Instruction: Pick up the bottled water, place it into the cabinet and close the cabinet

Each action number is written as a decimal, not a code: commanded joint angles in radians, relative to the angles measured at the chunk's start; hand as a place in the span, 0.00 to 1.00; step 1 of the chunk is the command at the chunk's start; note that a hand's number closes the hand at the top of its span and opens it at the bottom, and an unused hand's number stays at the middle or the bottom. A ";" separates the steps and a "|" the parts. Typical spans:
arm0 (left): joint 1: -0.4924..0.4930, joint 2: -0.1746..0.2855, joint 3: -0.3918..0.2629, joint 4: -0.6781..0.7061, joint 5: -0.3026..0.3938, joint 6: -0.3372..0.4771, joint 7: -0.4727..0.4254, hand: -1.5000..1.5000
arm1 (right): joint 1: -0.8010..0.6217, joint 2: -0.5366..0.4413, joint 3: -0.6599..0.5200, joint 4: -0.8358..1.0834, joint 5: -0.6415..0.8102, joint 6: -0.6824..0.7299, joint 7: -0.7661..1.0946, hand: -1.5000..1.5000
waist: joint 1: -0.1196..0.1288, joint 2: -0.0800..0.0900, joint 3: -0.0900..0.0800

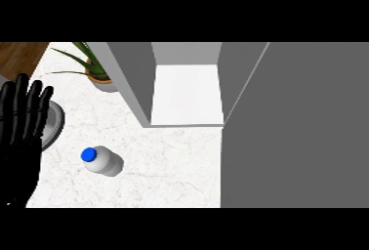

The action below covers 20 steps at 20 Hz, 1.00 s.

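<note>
Head view: small white plastic water bottle with a blue cap [101, 161] stands untouched on the white marbled surface [166, 180], just in front of the open grey cabinet [133, 68], whose white shelf lies bare to receive it. Black left hand [22, 146] rests at the left edge, fingers [34, 102] straight and spread, holding nothing. Right hand is out of sight.

Bare counter [173, 163] between bottle [104, 162] and open cabinet [133, 80]
</note>
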 commanded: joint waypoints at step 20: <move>0.597 -0.122 -0.196 -0.407 0.179 -0.017 0.116 0.00 | 0.513 -0.018 0.085 -0.453 -0.214 0.189 0.186 0.00 | 0.025 -0.014 0.022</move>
